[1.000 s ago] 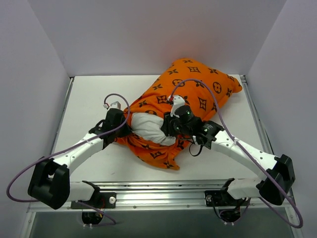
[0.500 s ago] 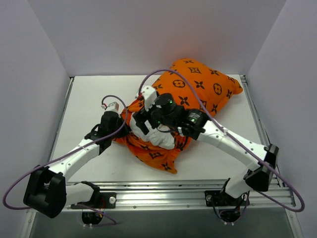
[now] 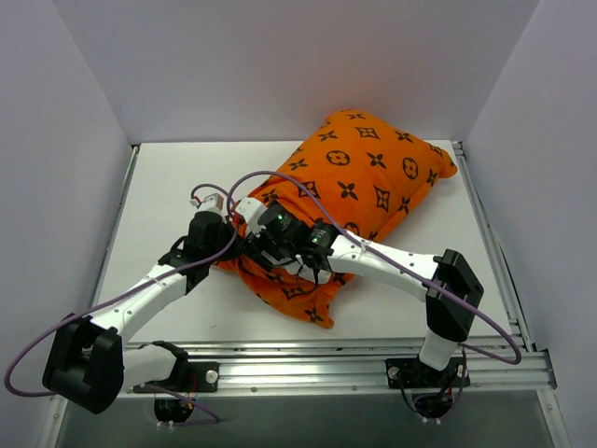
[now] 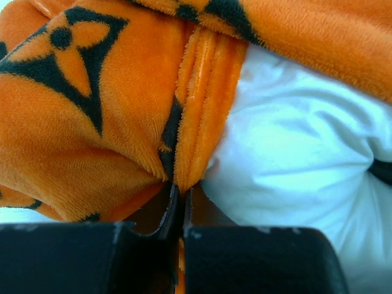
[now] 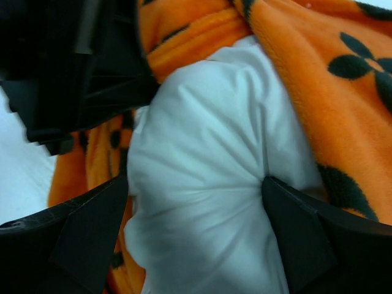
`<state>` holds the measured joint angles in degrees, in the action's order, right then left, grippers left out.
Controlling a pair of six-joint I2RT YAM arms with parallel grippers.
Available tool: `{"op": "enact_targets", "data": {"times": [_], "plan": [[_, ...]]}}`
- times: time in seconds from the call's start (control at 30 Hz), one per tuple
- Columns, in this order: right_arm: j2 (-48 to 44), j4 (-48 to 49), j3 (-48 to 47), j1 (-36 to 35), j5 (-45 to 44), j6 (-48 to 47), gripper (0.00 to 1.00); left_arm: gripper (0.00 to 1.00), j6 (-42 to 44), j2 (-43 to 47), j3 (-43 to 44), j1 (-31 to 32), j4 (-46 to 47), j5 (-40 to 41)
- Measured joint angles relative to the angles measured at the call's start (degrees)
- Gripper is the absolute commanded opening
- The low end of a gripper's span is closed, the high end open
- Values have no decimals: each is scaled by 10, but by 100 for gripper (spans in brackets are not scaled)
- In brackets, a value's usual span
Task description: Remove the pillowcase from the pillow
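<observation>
pulling the pillow [image 5: 202, 141] out through the open mouth of the pillowcase [image 4: 92, 122], mid-step by the look of it. lying together on the table [image 3: 168, 177], mostly covered, with a white bulge poking out at the near-left end. clamped tight on the orange hem [image 4: 199, 104] with the left tool [image 4: 177, 208]. spread wide with the right tool [image 5: 195, 184], straddling that bulge, gripping nothing yet. next: close on the white bulge, draw it out while holding the hem back.

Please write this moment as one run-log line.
left claw: shut on pillowcase hem | right claw: open, astride exposed pillow end | pillowcase: mostly still on
</observation>
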<state>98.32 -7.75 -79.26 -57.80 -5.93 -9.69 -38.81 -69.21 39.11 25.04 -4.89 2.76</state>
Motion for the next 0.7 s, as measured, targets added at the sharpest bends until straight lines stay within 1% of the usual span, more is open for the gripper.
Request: {"op": "enact_targets", "data": {"times": [0.1,0.17,0.33,0.4,0.43,0.5,0.53,0.7], "plan": [[6,33,21,0,-42,7,87,2,-1,2,-1,0,1,-1],[14,54,31,1,-68,9,89,2,-2,3,-1,0,1,-1],[30,90,47,0,-101,14,89,2,-2,3,-1,0,0,-1],[39,99,47,0,-112,18,71,2,-3,3,-1,0,0,-1],[44,102,47,1,-118,21,43,2,-5,3,-1,0,0,-1],[54,107,47,1,-131,28,10,2,-9,3,-1,0,0,-1],[59,109,47,3,-135,33,0,2,-10,4,-1,0,0,-1],[62,111,47,19,-142,78,0,2,-12,17,7,0,-21,-1]]}}
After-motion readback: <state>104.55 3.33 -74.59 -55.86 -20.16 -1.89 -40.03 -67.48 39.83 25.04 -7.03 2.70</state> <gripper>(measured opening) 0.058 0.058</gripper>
